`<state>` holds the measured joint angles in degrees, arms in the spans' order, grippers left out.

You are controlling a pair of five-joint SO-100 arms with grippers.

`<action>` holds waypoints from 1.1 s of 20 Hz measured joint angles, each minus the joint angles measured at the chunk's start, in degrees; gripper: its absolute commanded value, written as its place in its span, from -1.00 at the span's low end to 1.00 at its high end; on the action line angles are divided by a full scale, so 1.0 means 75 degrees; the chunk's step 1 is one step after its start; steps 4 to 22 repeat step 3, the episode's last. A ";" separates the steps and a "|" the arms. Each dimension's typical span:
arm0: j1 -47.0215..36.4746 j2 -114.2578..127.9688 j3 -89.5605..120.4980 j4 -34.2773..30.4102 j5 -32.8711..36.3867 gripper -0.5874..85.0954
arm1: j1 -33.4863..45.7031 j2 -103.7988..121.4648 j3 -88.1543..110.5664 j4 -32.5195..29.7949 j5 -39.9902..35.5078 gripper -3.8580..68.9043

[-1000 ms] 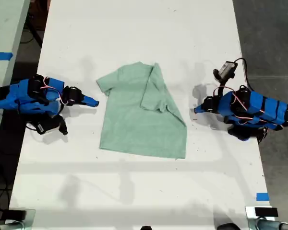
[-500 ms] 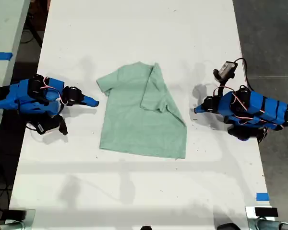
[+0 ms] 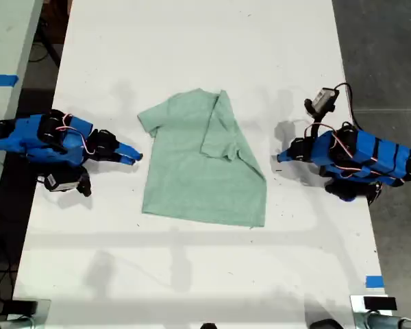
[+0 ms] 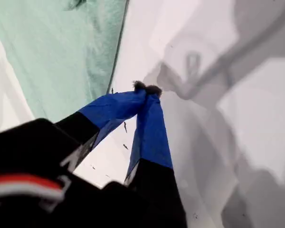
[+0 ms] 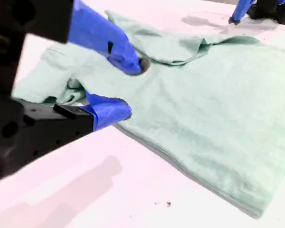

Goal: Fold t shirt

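Note:
The pale mint-green t shirt (image 3: 198, 164) lies flat mid-table, its side toward the exterior view's right folded in over the middle. My second gripper (image 3: 131, 156) is on the arm at the exterior view's left. It stands open just beside the shirt's edge below the sleeve, and its fingers (image 5: 115, 42) hover just short of that edge of the shirt (image 5: 204, 118), holding nothing. My first gripper (image 3: 279, 158) is on the arm at the exterior view's right. Its tips (image 4: 147, 88) are shut together above bare table, a short way from the shirt's folded side.
The white table (image 3: 192, 41) extends well beyond the shirt on all sides. A small camera module with its cable (image 3: 323, 100) sticks up from the arm at the exterior view's right. Blue tape (image 3: 374, 281) marks the table near the exterior view's lower right.
The arm at the exterior view's left has swung its gripper a little toward that view's bottom, staying beside the shirt's edge. The other arm and the shirt have not moved.

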<state>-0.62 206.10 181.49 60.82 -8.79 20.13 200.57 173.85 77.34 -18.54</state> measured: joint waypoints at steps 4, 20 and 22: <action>-0.0141 0.0012 -0.0059 -0.0469 -0.0012 -0.99 | 0.0000 0.0000 0.0000 0.0000 0.0000 -0.94; -0.0141 0.0012 -0.0059 -0.0469 -0.0012 -0.99 | 0.0000 0.0000 0.0000 0.0000 0.0000 -0.94; -0.0141 0.0012 -0.0059 -0.0469 -0.0012 -0.99 | 0.0000 0.0000 0.0000 0.0000 0.0000 -0.94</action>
